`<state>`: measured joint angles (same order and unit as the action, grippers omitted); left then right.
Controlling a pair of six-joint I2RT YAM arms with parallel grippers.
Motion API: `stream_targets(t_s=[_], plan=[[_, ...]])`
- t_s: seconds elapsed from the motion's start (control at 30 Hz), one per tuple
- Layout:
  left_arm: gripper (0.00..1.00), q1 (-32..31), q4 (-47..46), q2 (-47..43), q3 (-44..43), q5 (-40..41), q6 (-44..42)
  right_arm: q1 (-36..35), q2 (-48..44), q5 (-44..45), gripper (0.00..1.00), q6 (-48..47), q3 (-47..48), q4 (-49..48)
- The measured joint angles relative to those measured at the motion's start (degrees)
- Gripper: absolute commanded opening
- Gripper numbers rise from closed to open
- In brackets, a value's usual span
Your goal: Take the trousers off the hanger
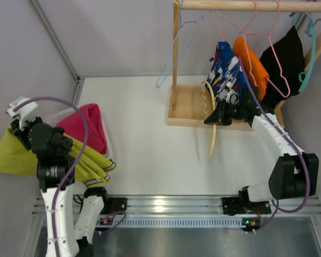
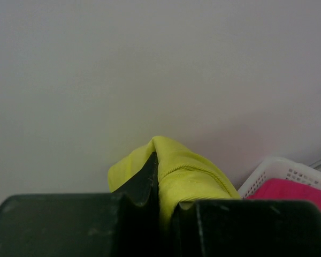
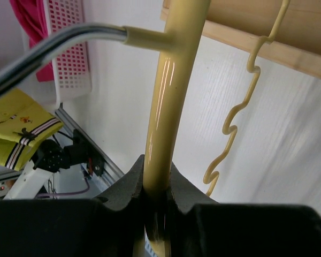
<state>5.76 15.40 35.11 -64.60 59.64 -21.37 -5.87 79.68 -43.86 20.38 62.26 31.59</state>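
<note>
Top external looks steeply down from above the near edge over the whole table [image 1: 150, 155]. Left wrist, pressed close to the yellow-green trousers [image 2: 187, 171], faces a blank wall [image 2: 150, 64]. Right wrist, tight on the yellow hanger [image 3: 163, 107], faces the robot's left; both wrist views catch the white basket [image 3: 69, 53]

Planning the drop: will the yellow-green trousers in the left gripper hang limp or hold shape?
Probably limp: the yellow-green trousers drape in soft folds. Likely light too, since the left gripper seems to carry them by one small pinch of bunched cloth. They may slump unevenly when released.
</note>
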Motion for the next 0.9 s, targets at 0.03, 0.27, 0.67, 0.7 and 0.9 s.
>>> stream_targets(t_s=[0.03, 0.27, 0.67, 0.7, 0.9], plan=[[0.0, 0.0, -1.1, 2.2, 0.4, 0.7, -0.1, 0.0, 0.5, 0.0, 0.0, 0.0, 0.5, 0.1], [0.0, 0.1, -16.1, 19.0, 6.5, 1.8, -3.7, 0.0, 2.3, 0.0, 0.0, -0.7, 4.2, 1.5], [0.0, 2.3, -30.2, 43.4, 7.5, -3.7, -2.1, -0.1, 4.3, -1.1, 0.0, -1.7, 10.6, 4.0], [0.0, 2.4, -30.9, 43.9, 8.2, -5.5, -1.9, -0.2, 4.3, -1.2, 0.0, -1.6, 11.0, 4.2], [0.07, 2.4, -29.6, 47.2, 10.1, -16.0, -0.7, -1.1, 2.3, -1.4, 0.0, 0.0, 11.4, 4.9]])
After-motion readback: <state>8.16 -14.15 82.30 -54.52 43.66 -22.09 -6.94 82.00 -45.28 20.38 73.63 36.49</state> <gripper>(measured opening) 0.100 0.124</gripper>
